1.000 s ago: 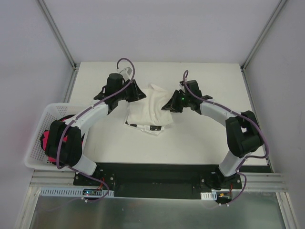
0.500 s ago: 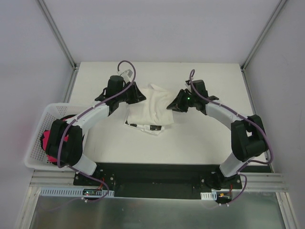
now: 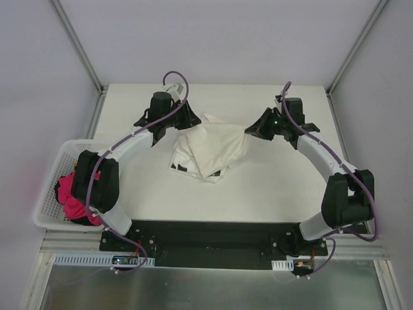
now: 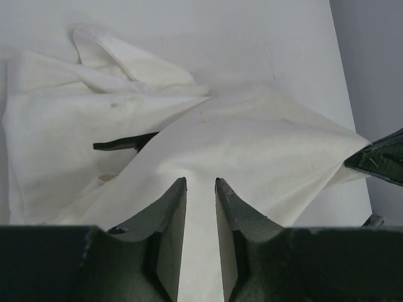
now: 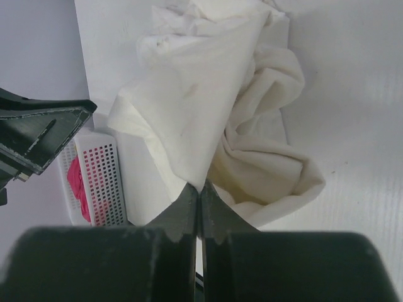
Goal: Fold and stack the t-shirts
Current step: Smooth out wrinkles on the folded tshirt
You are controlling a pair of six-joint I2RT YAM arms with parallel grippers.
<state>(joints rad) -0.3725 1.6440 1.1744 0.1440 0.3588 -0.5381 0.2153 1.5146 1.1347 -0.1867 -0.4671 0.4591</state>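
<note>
The cream-white t-shirt [image 3: 216, 141] hangs from my right gripper alone above the middle of the table. My left gripper [image 3: 191, 121] holds nothing, and the cloth [image 4: 252, 145] is beyond the narrow-set fingers [image 4: 173, 207]. My right gripper [image 3: 251, 129] is shut on one corner, which is pinched at the fingertips [image 5: 200, 187]. Below it a white t-shirt with black marks [image 3: 193, 166] lies crumpled on the table, one black mark [image 4: 123, 143] showing in the left wrist view. More loose cream cloth [image 5: 271, 157] sags below the held corner.
A white perforated basket [image 3: 48, 187] with pink-red cloth [image 3: 68, 190] sits at the table's left edge, seen also in the right wrist view as the basket [image 5: 101, 176]. Metal frame posts stand at the far corners.
Both grippers have moved apart and toward the far side, the right one furthest. The cream-white shirt has been drawn out wider by the right one.
</note>
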